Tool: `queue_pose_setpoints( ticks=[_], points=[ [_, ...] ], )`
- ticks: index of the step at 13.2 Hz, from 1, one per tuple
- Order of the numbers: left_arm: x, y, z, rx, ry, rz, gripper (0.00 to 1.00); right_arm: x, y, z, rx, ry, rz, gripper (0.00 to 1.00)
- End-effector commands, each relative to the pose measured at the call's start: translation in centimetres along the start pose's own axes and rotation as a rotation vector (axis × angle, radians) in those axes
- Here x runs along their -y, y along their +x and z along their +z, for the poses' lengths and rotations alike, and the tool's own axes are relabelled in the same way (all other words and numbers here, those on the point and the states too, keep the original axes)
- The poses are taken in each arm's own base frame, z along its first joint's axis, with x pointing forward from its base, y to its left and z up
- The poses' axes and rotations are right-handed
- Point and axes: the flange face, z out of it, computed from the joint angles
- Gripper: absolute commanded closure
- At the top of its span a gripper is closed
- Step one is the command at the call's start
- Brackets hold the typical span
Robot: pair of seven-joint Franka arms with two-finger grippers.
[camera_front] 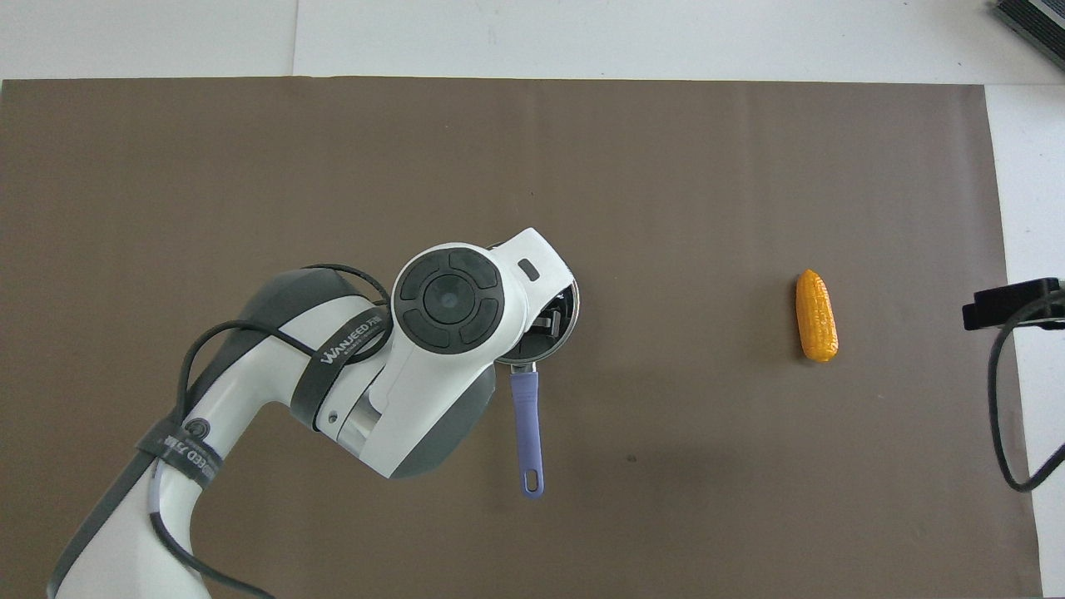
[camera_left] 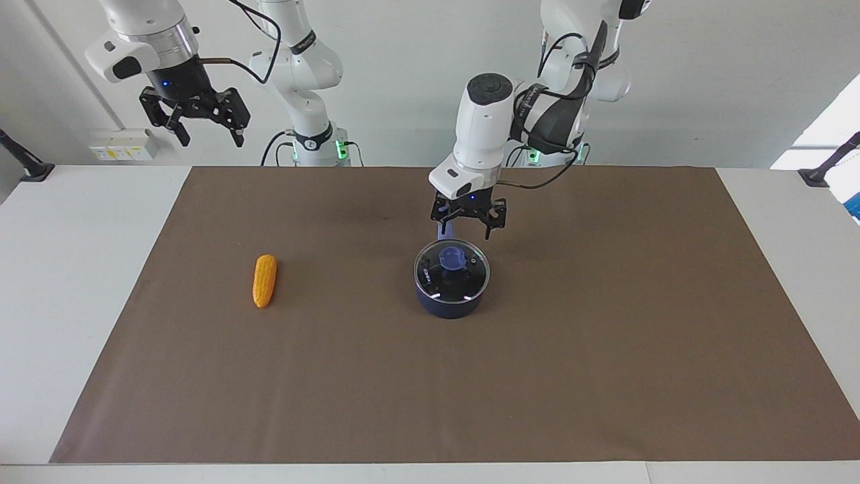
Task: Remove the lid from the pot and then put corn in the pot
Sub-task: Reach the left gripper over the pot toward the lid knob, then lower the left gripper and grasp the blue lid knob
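Left gripper [camera_left: 468,225] is held in the air over the pot [camera_left: 449,299], above the lid, and its fingers are spread apart with nothing between them. No contact with the lid [camera_left: 451,269] is seen in the facing view: a gap is left between the fingertips and the glass. In the overhead view most of the lid and pot is covered by the left arm's white wrist, so only a sliver of the rim [camera_front: 569,320] and the handle are shown.

The lid is seated on the pot, its blue knob [camera_left: 451,257] at the centre. The pot is placed near the middle of the brown mat [camera_left: 605,349], with its handle pointed toward the robots' edge of the table [camera_left: 67,282].

The corn [camera_left: 264,280] is laid flat on the mat toward the right arm's end of the table, well apart from the pot and about level with it. Its length is run roughly from the robots' edge toward the camera's edge in the facing view.

Right gripper [camera_left: 195,117] is kept waiting high in the air over the right arm's end of the table, near the middle of the mat's side edge, with its fingers parted and empty. Only its dark tip [camera_front: 1011,304] is caught at the edge of the overhead view.
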Motion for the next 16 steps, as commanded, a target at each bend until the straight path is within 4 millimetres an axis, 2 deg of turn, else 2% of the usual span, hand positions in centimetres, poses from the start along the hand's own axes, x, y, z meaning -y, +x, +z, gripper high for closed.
queue_pose_setpoints(
  ticks=[1,4,8,12,16],
  points=[
    [-2.2,1.1,1.9,-0.035,0.000,-0.052,0.00,-0.2,-0.1,-0.3,-0.012,0.012,-0.022,0.00],
    [-2.5,1.3,3.2,-0.030,0.000,-0.062,0.00,-0.2,-0.1,-0.3,-0.012,0.012,-0.022,0.00],
    [-1.8,2.4,2.9,-0.068,-0.020,-0.081,0.00,-0.2,-0.1,-0.3,-0.012,0.012,-0.022,0.00],
    [-1.5,2.8,4.9,-0.065,0.003,-0.077,0.00,-0.2,-0.1,-0.3,-0.012,0.012,-0.022,0.00],
    [-1.3,2.9,4.9,-0.068,0.011,-0.071,0.01,-0.2,-0.1,-0.3,-0.012,0.012,-0.022,0.00]
  ],
)
